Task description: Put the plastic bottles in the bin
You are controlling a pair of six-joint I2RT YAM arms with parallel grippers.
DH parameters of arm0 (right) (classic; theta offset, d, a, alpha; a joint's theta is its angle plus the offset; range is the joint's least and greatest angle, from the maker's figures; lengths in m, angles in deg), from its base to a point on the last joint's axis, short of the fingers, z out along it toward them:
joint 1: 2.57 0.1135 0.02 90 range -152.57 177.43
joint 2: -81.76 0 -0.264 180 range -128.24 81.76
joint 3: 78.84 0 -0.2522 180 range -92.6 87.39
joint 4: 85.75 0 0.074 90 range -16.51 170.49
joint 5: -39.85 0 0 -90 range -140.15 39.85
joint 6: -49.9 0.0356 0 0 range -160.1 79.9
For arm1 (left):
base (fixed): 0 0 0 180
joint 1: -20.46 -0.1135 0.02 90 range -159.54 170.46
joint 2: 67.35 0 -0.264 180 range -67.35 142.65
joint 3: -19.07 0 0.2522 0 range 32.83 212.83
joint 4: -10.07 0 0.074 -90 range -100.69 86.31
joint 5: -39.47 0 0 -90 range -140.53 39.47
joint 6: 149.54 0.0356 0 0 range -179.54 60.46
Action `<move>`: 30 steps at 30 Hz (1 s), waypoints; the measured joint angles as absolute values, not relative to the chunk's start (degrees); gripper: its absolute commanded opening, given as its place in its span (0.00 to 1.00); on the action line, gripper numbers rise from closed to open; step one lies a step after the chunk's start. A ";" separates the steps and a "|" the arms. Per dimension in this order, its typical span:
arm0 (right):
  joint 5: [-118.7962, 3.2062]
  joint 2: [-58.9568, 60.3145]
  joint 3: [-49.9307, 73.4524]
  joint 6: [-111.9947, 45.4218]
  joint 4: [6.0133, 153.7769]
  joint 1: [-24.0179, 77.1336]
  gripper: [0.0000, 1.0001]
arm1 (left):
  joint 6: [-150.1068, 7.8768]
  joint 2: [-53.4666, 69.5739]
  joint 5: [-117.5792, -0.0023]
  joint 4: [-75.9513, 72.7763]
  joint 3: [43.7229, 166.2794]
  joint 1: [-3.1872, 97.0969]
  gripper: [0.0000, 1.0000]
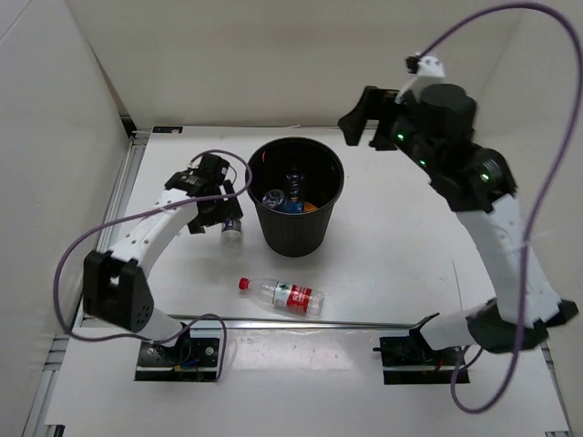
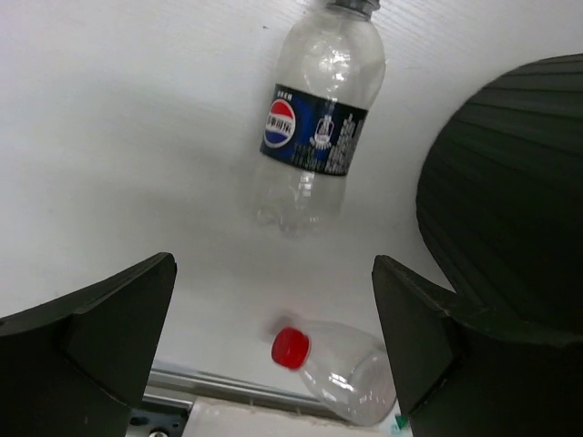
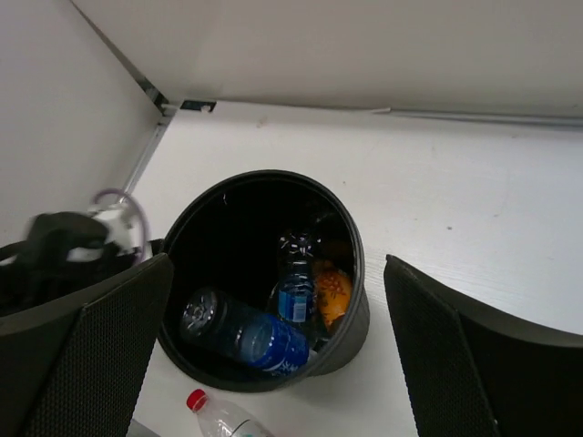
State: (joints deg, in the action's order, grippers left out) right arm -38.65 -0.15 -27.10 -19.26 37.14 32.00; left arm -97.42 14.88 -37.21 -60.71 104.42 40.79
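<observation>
From above, the left arm [image 1: 146, 232] crouches beside the round black plastic bin [image 1: 291, 235], the right arm [image 1: 496, 232] reared high. At its wrist, the left end effector [image 2: 273, 266] gapes empty before a clear dark-labelled plastic bottle [image 2: 314, 118] on the white tabletop [image 2: 137, 137]; the right end effector [image 3: 278, 266], likewise spread, overlooks blue-labelled bottles [image 3: 271, 346] inside the bin.

The bin [image 1: 291, 232] is black, its wall finely ribbed. Inside are a clear blue-labelled bottle [image 3: 264, 344], a second blue-labelled one [image 3: 296, 296] and an orange bottle [image 3: 333, 293]. On the white counter [image 1: 392, 255] lie a clear red-capped bottle [image 1: 287, 295] with a red-and-white label, and a dark-labelled bottle [image 2: 314, 127] with a red, white and blue roundel. The left tool [image 2: 273, 273] and right tool [image 3: 278, 269] are black
</observation>
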 measured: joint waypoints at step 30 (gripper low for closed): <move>-33.60 17.99 -18.67 -22.41 25.99 31.23 1.00 | -92.18 37.18 -35.04 -54.89 111.83 37.84 0.36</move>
State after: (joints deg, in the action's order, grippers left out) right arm -33.60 17.99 -18.67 -22.41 25.99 31.23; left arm -92.18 37.18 -35.04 -54.89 111.83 37.84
